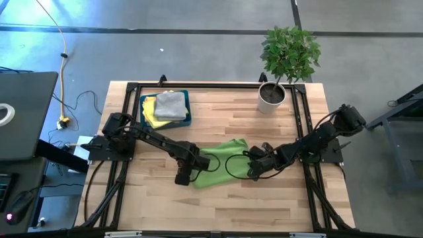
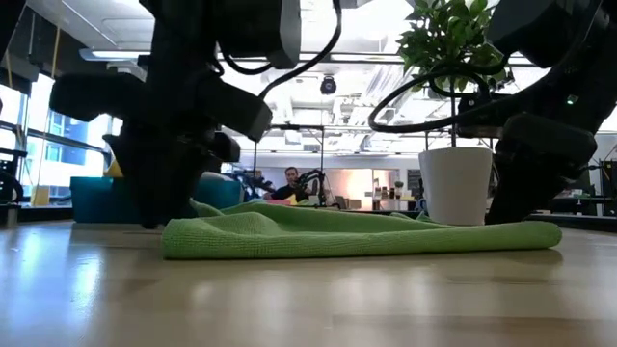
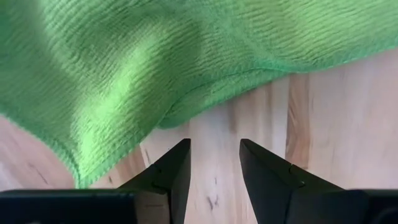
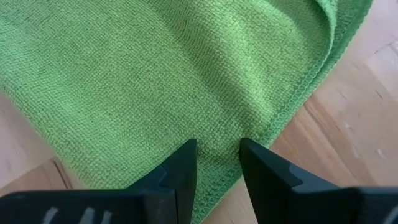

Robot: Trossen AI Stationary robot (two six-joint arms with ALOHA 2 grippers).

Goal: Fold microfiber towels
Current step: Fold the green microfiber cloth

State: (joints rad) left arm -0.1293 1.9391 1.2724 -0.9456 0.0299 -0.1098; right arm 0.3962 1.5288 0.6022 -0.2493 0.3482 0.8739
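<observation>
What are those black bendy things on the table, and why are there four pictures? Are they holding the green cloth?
Those are two robot arms. Each ends in a gripper with two fingers. One picture looks down from above, one looks across from table height, and two come from little cameras on the arms' wrists. On the wooden table lies a green towel. The left gripper is open just in front of the towel's edge, over bare wood. The right gripper is open too, its fingers at the towel's other edge. Neither is holding the towel yet. A blue tray holds a grey towel on a yellow towel. A potted plant stands in a corner.
</observation>
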